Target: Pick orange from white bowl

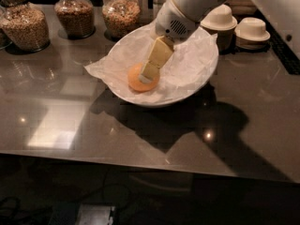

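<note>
The gripper (147, 76) is seen over the white bowl (155, 102), above the orange, though whether anything is gripped cannot be told.

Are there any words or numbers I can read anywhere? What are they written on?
There are none to read.
glass jars: no labels show, only grain inside.
white bowl and its paper: plain, no print.
small cream bowls: plain.
gripper, over the white bowl, above the orange: no letters; the round part above it only has a slotted vent.
</note>
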Motion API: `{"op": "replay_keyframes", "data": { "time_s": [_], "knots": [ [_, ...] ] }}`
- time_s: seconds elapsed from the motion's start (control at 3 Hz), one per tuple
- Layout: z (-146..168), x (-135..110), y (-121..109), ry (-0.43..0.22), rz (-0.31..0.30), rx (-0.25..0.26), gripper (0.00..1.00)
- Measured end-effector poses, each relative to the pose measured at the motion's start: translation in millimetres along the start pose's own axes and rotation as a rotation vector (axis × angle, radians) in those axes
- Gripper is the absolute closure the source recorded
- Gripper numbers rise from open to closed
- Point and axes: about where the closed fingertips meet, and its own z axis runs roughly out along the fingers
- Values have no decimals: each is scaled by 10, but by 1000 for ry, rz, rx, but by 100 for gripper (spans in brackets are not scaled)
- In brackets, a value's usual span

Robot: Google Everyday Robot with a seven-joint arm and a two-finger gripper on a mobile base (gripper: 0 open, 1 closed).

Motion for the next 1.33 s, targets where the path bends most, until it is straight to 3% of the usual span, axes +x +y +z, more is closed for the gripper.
{"op": "replay_keyframes", "data": {
  "time_s": [0.33, 0.67, 1.0, 1.33],
  "knots": [
    [185, 151, -100, -5, 25, -15, 0],
    [278, 327, -177, 27, 42, -9, 10],
    [218, 416, -210, 85, 40, 44, 29],
    [240, 420, -270, 129, 30, 89, 26]
  ]
}}
